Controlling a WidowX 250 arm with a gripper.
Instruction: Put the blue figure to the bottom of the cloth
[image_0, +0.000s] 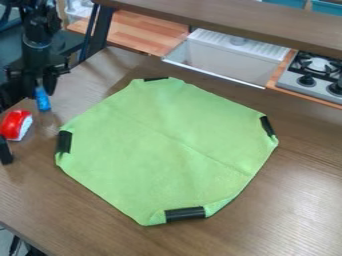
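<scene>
At the upper left, the black gripper (41, 86) hangs down over the table, left of the cloth. Directly below it, the blue figure (43, 101) is roughly upright, its upper part within the gripper's outline. Whether the figure is held or stands on the table, I cannot tell. The green cloth (167, 150) lies spread in the middle of the table, its corners folded in, with black strips at four of its edges.
A red and white object (16, 125) sits left of the cloth, with a black object (5, 151) just below it at the left edge. Behind the brown table (294, 200) are a raised shelf bar (234, 22), a white sink (230, 57) and a toy stove (310, 77).
</scene>
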